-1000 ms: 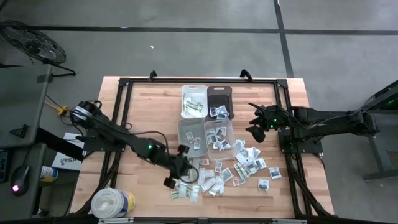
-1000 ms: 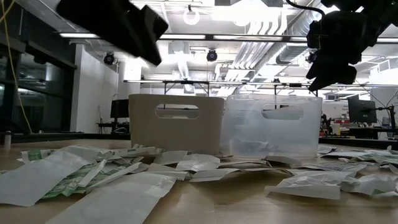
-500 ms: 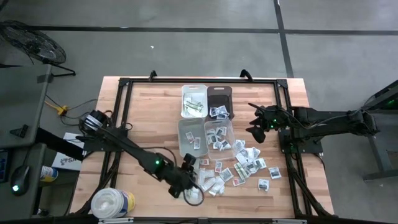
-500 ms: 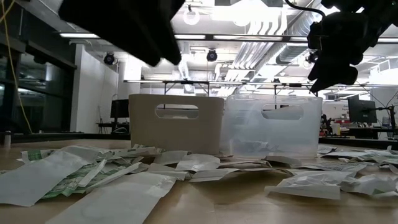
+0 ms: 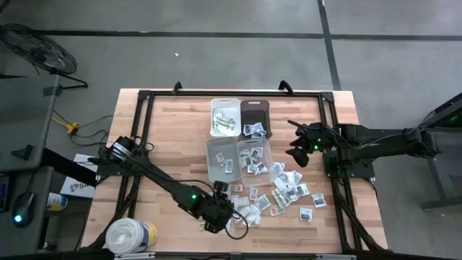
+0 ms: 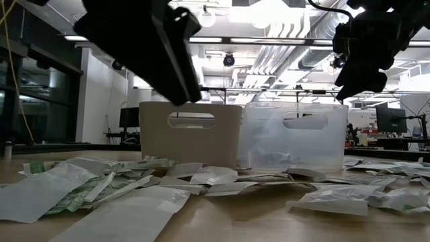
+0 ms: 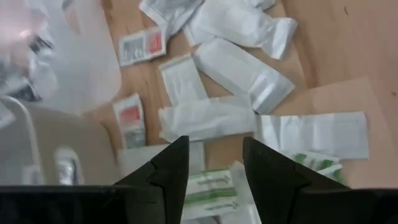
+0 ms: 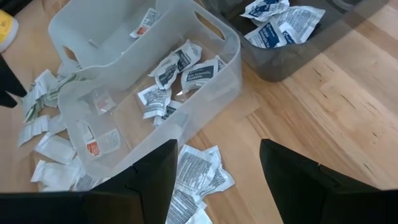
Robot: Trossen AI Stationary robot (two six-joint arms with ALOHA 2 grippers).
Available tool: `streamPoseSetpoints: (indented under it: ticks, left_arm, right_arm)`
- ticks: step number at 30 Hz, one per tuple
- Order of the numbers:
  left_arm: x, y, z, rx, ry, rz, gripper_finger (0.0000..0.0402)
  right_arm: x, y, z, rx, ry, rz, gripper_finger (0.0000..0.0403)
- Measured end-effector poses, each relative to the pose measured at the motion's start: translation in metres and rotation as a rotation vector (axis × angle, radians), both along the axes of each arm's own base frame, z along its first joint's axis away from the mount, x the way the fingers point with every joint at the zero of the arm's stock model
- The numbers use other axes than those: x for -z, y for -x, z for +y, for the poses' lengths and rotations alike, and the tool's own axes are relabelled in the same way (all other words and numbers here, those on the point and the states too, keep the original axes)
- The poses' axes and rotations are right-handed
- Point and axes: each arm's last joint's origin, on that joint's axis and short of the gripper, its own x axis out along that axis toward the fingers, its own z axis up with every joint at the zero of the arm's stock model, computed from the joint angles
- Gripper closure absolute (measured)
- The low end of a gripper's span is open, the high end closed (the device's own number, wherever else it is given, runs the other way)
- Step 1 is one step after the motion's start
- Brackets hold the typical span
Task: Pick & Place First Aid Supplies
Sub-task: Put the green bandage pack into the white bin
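The first aid supplies are small flat paper packets [image 5: 271, 196] strewn over the wooden table's near middle; more lie inside the bins. In the left wrist view, white and green-printed packets [image 7: 208, 118] lie flat on the wood. My left gripper [image 7: 214, 167] hangs open just above the near-left end of the heap [image 5: 216, 215], with nothing between its fingers. My right gripper [image 8: 217, 180] hovers open to the right of the bins [image 5: 299, 150], above the table, holding nothing.
Four small bins stand in a block at the table's middle: white [image 5: 225, 115], dark [image 5: 254, 114] and two clear ones [image 5: 222, 159] [image 5: 254, 155]. A big white tub [image 5: 130, 235] sits at the near left corner. A black frame [image 5: 144, 97] rims the table.
My left gripper has swung toward the table's near edge and right, sinking a little and tipping steeper, from beside the clear bin to above the near-left packets. Its fingers have stayed open. The packets have not moved.
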Motion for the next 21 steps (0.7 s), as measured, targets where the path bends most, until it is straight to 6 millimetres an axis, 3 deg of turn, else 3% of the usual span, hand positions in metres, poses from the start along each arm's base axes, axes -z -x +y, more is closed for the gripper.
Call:
streamPoseSetpoints:
  ticks: [5,15,21]
  left_arm:
    - [0.009,0.007,-0.012,-0.035,0.019,0.030,0.0263]
    - [0.013,0.010,-0.017,-0.056,0.030,0.034,0.0331]
    - [0.013,0.010,-0.018,-0.044,0.052,0.045,0.0307]
  right_arm:
    - [0.000,0.000,0.000,-0.028,0.009,0.007,0.0181]
    - [0.001,0.001,0.001,-0.072,0.015,0.016,0.0181]
    - [0.001,0.001,0.001,-0.077,0.017,0.017,0.0181]
